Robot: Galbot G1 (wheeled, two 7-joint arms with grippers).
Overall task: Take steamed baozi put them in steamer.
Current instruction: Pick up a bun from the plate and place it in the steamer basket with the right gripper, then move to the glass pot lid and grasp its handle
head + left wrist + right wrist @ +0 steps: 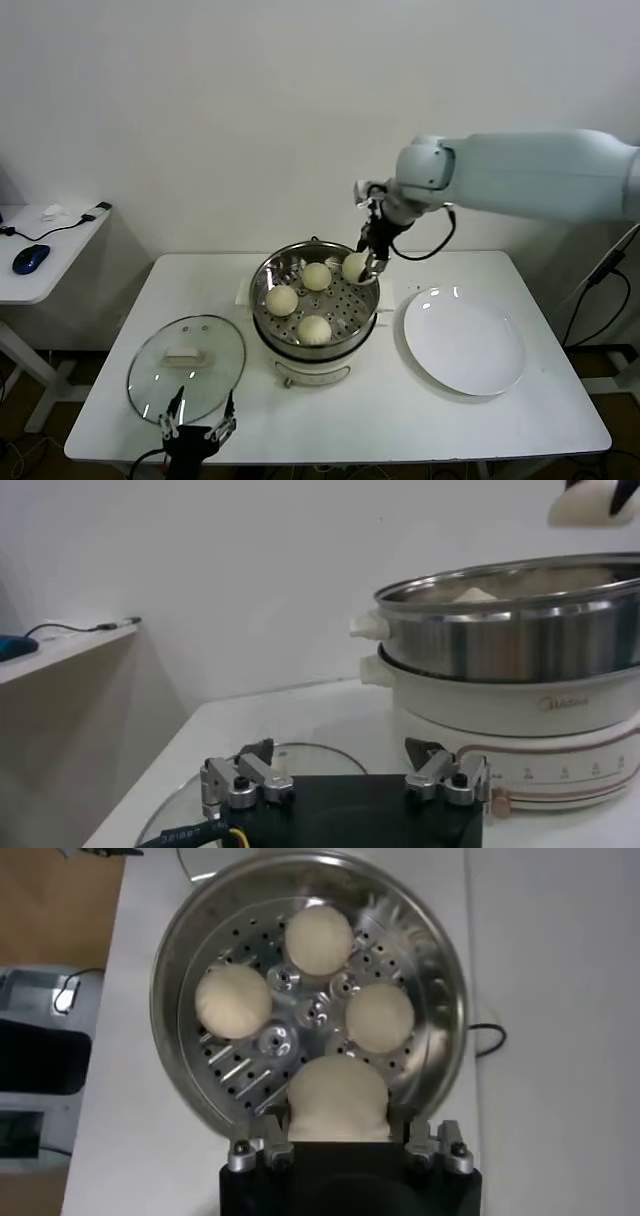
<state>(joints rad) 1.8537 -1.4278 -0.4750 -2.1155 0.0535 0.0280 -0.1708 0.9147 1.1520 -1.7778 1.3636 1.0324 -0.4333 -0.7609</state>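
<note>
The steel steamer (268, 275) stands mid-table on its white base. Three cream-white baozi lie on its perforated tray: one at the left (282, 299), one at the back (317, 276), one at the front (315, 329). My right gripper (362, 268) is shut on a fourth baozi (356, 266) and holds it well above the tray's right rear part. In the right wrist view this baozi (338, 1099) sits between the jaws over the tray (250, 1073), with the three others beyond it. My left gripper (197, 428) is open and empty at the table's front edge, by the glass lid.
A round glass lid (187, 365) with a white handle lies on the table left of the steamer. A flat white plate (464, 341) lies to the right. A side table (45, 245) with a blue mouse stands at the far left.
</note>
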